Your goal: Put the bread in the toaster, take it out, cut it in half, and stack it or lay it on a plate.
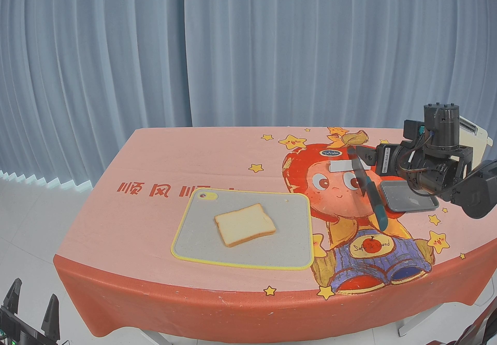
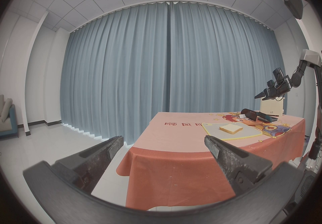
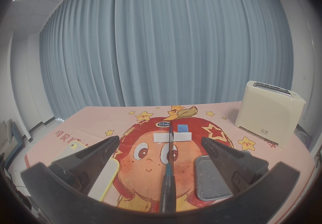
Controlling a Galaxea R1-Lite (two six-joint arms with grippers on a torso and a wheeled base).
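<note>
Bread (image 1: 245, 224) is lying uncut on the board (image 1: 207, 240); cutting and plating are waiting. Right fingers (image 3: 90, 161) are hanging spread, empty, over the knife (image 3: 167, 184); left fingers (image 2: 94, 164) are spread and empty too, but away from the knife.

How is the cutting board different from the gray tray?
The cutting board has a yellow rim; the gray tray has none. The board holds the bread; the tray carries no bread. The board looks bigger than the tray. Both lie flat on the table.
</note>
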